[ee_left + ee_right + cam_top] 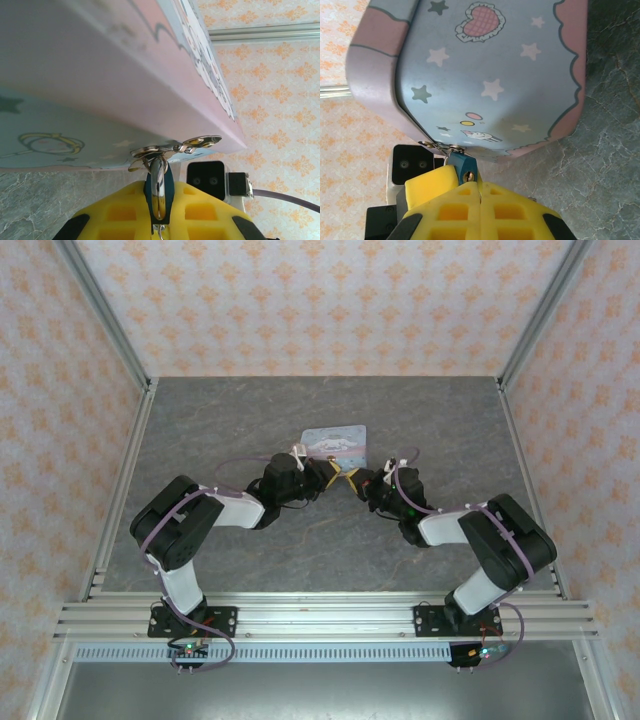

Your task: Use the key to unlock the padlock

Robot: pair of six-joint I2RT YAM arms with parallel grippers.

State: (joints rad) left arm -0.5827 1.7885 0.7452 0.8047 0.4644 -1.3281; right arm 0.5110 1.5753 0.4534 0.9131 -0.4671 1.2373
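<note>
The small teal padlock hangs by its silver shackle from the hasp of a pale-blue and pink cartoon tin box. My left gripper is shut on the padlock, its yellow fingers pinching the body from both sides. In the right wrist view the padlock shows its brass keyhole just above my right gripper. That gripper's yellow pads are pressed together, their tips touching the padlock's underside. The key is hidden. Both grippers meet at the box's near edge, the left and the right.
The tin box stands on a grey marbled table near its middle. Aluminium frame posts and patterned walls enclose the table. A slotted rail runs along the near edge by the arm bases.
</note>
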